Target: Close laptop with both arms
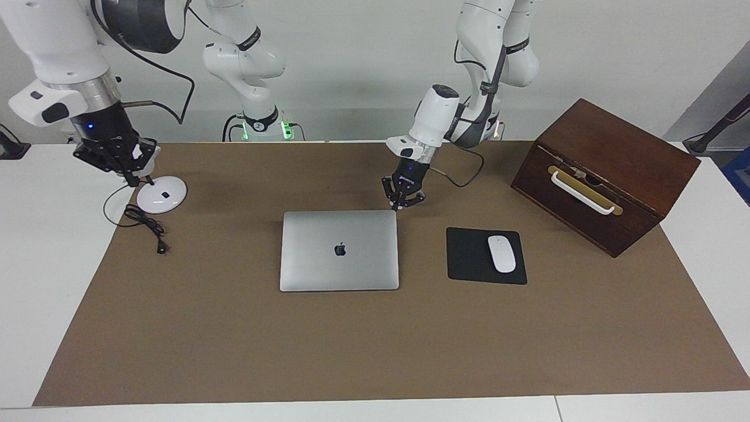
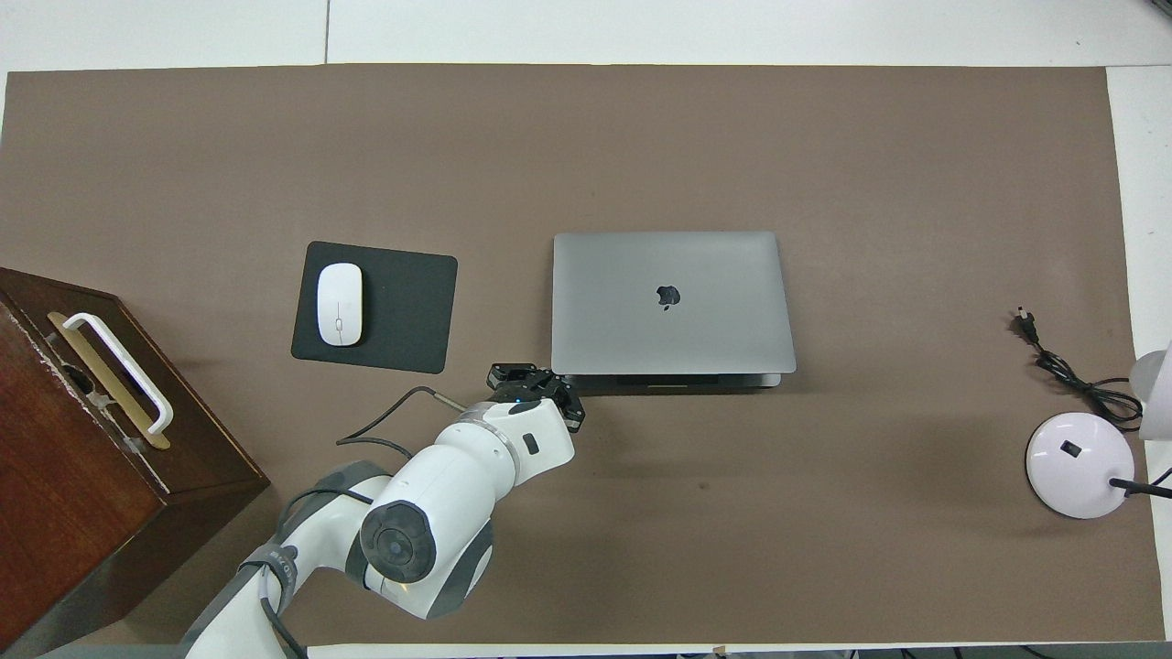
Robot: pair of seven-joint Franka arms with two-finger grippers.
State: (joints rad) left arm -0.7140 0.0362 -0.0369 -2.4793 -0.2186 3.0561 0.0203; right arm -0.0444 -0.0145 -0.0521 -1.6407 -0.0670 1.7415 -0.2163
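Note:
The silver-grey laptop (image 1: pixel 339 250) sits partly open on the brown mat, apple logo up; it also shows in the overhead view (image 2: pixel 671 302). My left gripper (image 1: pixel 405 201) hangs just above the mat at the laptop's opening-edge corner toward the left arm's end, fingers shut and empty; the overhead view shows it (image 2: pixel 536 386) beside that corner. My right gripper (image 1: pixel 120 159) is raised over the mat's edge by the white round lamp base (image 1: pixel 162 194), away from the laptop, and is out of the overhead view.
A black mouse pad (image 1: pixel 473 258) with a white mouse (image 1: pixel 501 253) lies beside the laptop toward the left arm's end. A dark wooden box (image 1: pixel 603 173) with a white handle stands past it. A black cable (image 1: pixel 143 223) lies by the lamp base.

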